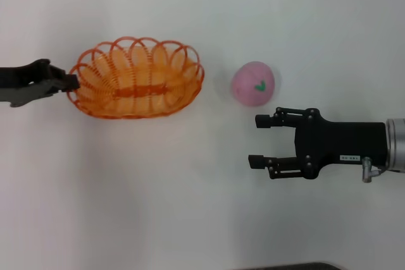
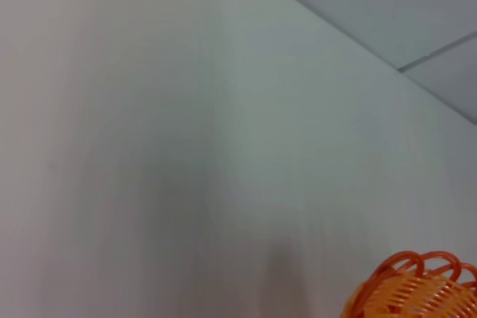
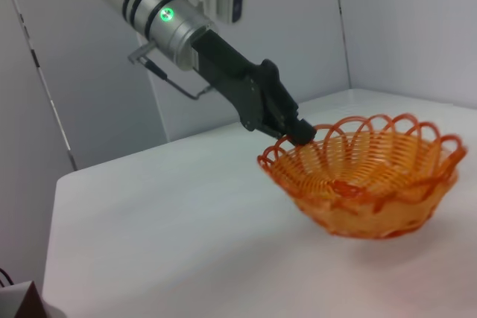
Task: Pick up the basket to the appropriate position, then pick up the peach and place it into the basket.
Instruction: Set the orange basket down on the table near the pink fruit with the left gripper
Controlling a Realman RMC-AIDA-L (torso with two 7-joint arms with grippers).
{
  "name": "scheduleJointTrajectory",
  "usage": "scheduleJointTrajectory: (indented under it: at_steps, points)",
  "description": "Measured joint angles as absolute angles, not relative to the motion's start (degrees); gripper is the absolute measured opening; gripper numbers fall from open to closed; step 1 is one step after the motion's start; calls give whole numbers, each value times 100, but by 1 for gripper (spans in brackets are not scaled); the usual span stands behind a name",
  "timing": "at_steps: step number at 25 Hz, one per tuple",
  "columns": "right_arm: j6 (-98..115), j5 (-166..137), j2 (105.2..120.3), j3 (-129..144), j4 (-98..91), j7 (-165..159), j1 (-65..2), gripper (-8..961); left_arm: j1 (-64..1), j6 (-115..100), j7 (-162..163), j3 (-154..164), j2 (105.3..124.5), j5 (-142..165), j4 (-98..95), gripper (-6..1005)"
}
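- Your left gripper (image 1: 71,83) is clenched on the scalloped rim of the basket (image 1: 136,79) at its left end; you can see the pinch in the right wrist view too.
- The basket is held upright just above the white table (image 1: 158,188), toward the far left part, with nothing in it.
- The peach (image 1: 254,83) rests on the table just right of the basket, apart from it.
- Your right gripper (image 1: 259,140) hovers near the peach on its near side, jaws spread, holding nothing.
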State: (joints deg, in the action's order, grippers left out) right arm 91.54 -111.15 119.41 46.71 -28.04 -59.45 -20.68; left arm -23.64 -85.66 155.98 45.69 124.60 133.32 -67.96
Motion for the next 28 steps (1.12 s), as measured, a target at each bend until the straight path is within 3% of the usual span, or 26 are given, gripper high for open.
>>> scheduleJointTrajectory:
  at_steps: [14,28]
  points:
    - [9139,-11132,11935,4575,-2803,-5787,-1968,831,-1578,-7450,15984,6322,12463,12679,-6880,42]
    - [9123,-11125,11953,4579,-2803,-5774,-1971,830,-1349,-6810,16178,7047,12463,12600,-7100,43]
